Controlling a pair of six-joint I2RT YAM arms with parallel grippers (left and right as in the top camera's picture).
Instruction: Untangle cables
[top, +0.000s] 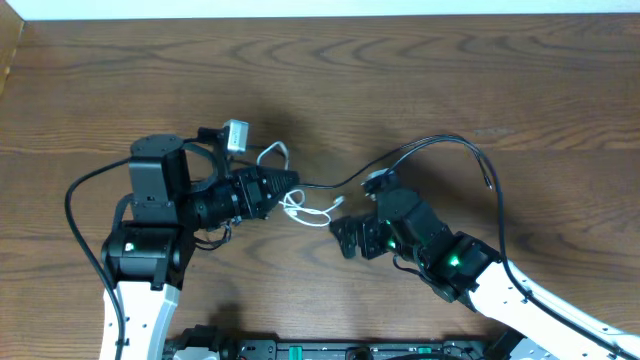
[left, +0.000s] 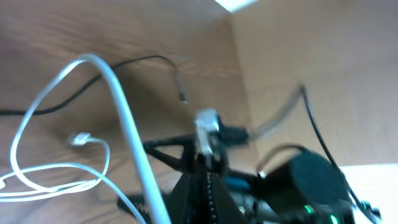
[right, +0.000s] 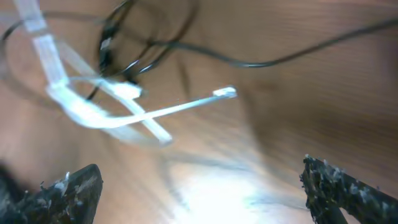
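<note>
wood-grain table (top: 450, 60) underneath, and the left gripper (top: 288, 187) is clamped shut on the white cable (top: 300, 208), whose loops rise beside its tips and hang in the air just to their right. the right gripper (top: 348, 236) hovers near that tangle, jaws spread wide, holding nothing. the black cables (top: 440, 140) arc from the white loops past the right gripper, one end lying further right.

The overhead view is evenly and brightly lit and sharp, with soft shadows cast on the tabletop (top: 420, 70). Both wrist views are blurred. In the left wrist view the white cable (left: 124, 118) is rendered soft. In the right wrist view pale glare is seen at lower centre.
</note>
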